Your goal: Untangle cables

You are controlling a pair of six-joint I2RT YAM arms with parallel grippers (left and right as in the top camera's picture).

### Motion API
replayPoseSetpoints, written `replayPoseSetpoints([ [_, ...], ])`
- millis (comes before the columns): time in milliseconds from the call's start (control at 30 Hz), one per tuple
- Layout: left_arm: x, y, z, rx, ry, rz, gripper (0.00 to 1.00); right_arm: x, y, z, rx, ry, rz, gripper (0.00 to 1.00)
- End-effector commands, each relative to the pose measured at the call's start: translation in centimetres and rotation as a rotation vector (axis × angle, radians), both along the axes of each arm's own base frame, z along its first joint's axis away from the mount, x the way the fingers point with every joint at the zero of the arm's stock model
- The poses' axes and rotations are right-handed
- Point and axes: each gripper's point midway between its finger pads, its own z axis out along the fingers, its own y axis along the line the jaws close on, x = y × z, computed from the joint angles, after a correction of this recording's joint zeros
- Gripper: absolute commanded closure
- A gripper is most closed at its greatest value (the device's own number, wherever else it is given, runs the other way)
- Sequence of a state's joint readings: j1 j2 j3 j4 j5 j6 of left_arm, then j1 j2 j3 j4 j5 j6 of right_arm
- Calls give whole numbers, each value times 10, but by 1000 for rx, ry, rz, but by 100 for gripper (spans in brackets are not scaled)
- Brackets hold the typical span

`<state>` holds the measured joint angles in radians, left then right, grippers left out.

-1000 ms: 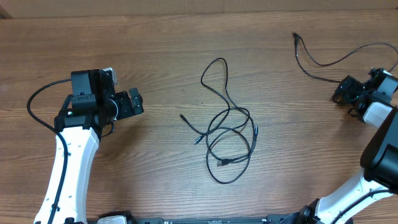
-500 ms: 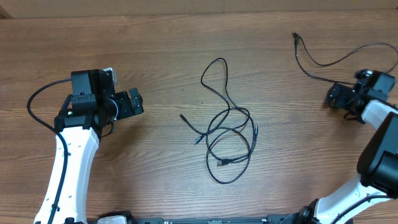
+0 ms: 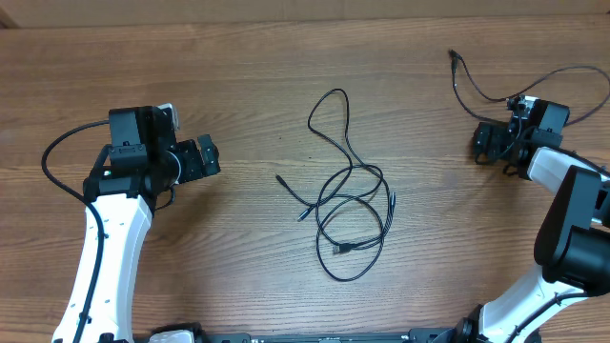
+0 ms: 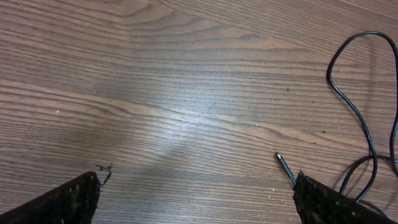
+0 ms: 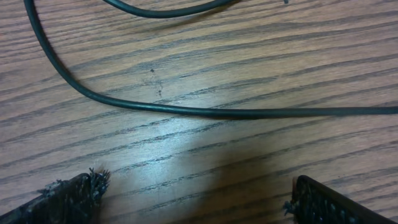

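Both of the two end effectors are spread wide and empty: the left end effector (image 3: 203, 158) hangs well to the left of the tangled cables (image 3: 341, 249) at mid-table (image 3: 238, 57), and the right end effector (image 3: 484, 143) sits just beside a single loose cable (image 5: 186, 110) at the far right. Overhead, the tangle shows four plug ends. Only the wrist views show the fingertips' gap, the right one with its cable crossing just ahead of the fingertips.
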<state>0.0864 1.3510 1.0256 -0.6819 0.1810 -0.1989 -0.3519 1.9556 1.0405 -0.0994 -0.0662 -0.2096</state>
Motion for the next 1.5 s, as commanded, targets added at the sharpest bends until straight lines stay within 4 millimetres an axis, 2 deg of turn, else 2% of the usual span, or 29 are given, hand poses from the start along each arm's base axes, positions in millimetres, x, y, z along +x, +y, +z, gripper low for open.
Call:
replayPoseSetpoints([
  [0, 1, 1, 4, 19, -17, -13, 0, -26, -3, -38, -23, 120, -36, 0],
  [100, 1, 1, 4, 19, -17, -13, 0, -23, -5, -41, -30, 108, -37, 0],
  [333, 1, 1, 4, 19, -17, -13, 0, -15, -7, -65, -35, 92, -38, 0],
  [567, 1, 1, 4, 19, -17, -13, 1, 2, -16, -70, -69, 8, -51, 0],
  [767, 1, 1, 4, 19, -17, -13, 0, 15, -38, -76, -99, -61, -89, 0],
  [1000, 1, 1, 4, 19, -17, -13, 0, 27, -81, -90, -114, -93, -159, 0],
  [1100, 1, 1, 4, 19, -17, -13, 0, 35, -98, -87, -121, -117, -179, 0],
  [1200, 1, 1, 4, 19, -17, -12, 1, 49, -113, -71, -122, -177, -183, 0],
  [1367, 1, 1, 4, 19, -17, -13, 0, 66, -126, -50, -145, -248, -185, 0],
  [1467, 1, 1, 4, 19, -17, -13, 0, 72, -127, -44, -145, -261, -181, 0],
])
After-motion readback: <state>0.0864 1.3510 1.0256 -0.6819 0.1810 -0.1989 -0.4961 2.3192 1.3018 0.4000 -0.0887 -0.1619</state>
